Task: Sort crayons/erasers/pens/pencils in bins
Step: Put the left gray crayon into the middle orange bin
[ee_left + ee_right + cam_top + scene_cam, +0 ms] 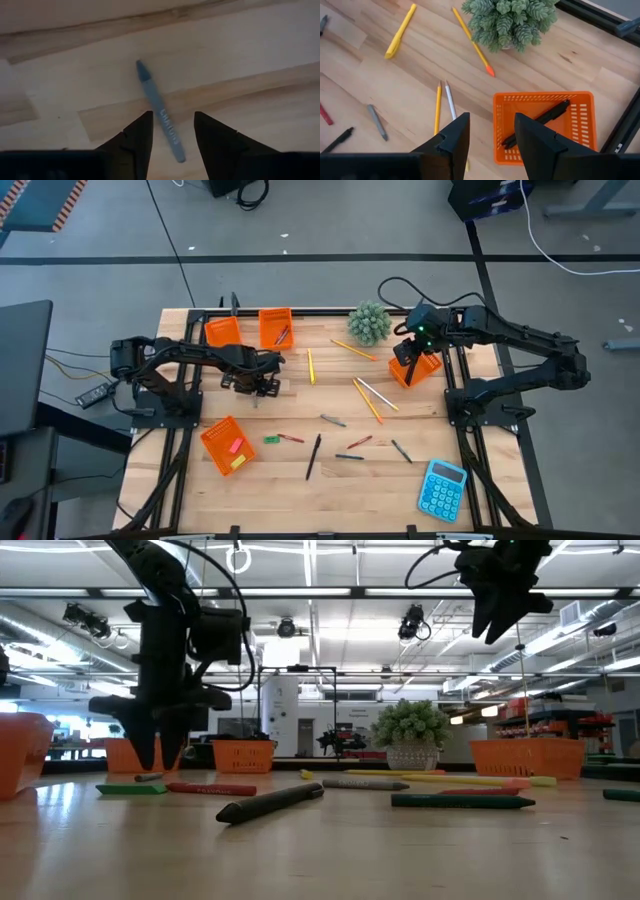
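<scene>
I work over a pale wooden table (300, 490) with stationery scattered across it. My left gripper (172, 131) hangs low over a grey-blue crayon (159, 111), fingers apart and straddling it, not yet clamped; I judge this the pick step. That crayon lies at about ten o'clock from table centre, just below the two bins (248, 330) at the far edge. My right gripper (490, 135) waits high at two o'clock, fingers apart and empty, above a bin holding black pens (540, 122). Pencils (368, 398) remain unsorted mid-table.

Left claw (172, 132) lowered near counter, fingers apart. Right claw (491, 134) raised high, fingers apart, pointing down.
</scene>
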### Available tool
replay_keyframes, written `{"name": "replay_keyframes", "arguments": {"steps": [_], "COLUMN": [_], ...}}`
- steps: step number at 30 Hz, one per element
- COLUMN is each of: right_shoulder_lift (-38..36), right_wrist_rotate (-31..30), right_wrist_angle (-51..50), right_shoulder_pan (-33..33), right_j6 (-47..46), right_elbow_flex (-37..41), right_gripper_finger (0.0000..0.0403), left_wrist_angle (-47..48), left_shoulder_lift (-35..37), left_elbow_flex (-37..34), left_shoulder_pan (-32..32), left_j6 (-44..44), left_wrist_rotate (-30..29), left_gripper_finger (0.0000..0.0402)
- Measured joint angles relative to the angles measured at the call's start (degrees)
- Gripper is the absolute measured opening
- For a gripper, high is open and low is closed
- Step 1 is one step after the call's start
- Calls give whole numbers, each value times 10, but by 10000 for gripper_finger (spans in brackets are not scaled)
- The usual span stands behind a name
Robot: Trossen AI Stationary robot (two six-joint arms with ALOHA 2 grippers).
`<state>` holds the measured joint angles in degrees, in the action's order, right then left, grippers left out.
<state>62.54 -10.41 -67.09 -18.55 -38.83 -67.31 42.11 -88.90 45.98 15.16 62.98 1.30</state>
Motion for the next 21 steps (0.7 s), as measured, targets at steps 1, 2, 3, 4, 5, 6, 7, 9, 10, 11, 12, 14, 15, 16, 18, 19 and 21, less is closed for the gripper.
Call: {"name": "replay_keyframes", "arguments": {"steps": [1,2,3,4,5,6,7,9,10,11,12,14,15,16,18,19,21], "right_shoulder_lift": [0,0,0,0,0,0,0,0,0,0,0,0,0,0,0,0,0], "right_wrist_rotate": [0,0,0,1,2,3,5,11,13,15,15,15,15,15,15,15,15], "right_wrist_angle": [0,0,0,0,0,0,0,0,0,0,0,0,0,0,0,0,0], "right_shoulder_pan": [0,0,0,0,0,0,0,0,0,0,0,0,0,0,0,0,0], "right_j6": [0,0,0,0,0,0,0,0,0,0,0,0,0,0,0,0,0], "right_elbow_flex": [0,0,0,0,0,0,0,0,0,0,0,0,0,0,0,0,0], "right_gripper_finger": [161,161,161,161,161,161,161,161,161,161,161,161,161,161,161,161,161], "left_wrist_angle": [-1,0,0,0,1,3,2,1,2,0,1,1,1,1,1,1,1], "left_shoulder_lift": [0,0,-2,-6,-9,-12,-15,-22,-24,-27,-30,-33,-35,-36,-36,-36,-36], "left_elbow_flex": [0,0,0,0,0,0,0,0,0,0,0,1,1,2,2,2,2], "left_shoulder_pan": [0,0,0,0,0,0,1,1,0,0,0,0,0,0,0,0,0], "left_j6": [5,9,11,14,18,22,25,28,29,28,28,28,28,29,28,28,29], "left_wrist_rotate": [0,-1,-4,-5,-5,-6,-5,-2,-1,0,2,4,5,5,6,6,6], "left_gripper_finger": [149,147,145,143,142,141,140,140,140,140,141,142,142,141,137,135,129]}}
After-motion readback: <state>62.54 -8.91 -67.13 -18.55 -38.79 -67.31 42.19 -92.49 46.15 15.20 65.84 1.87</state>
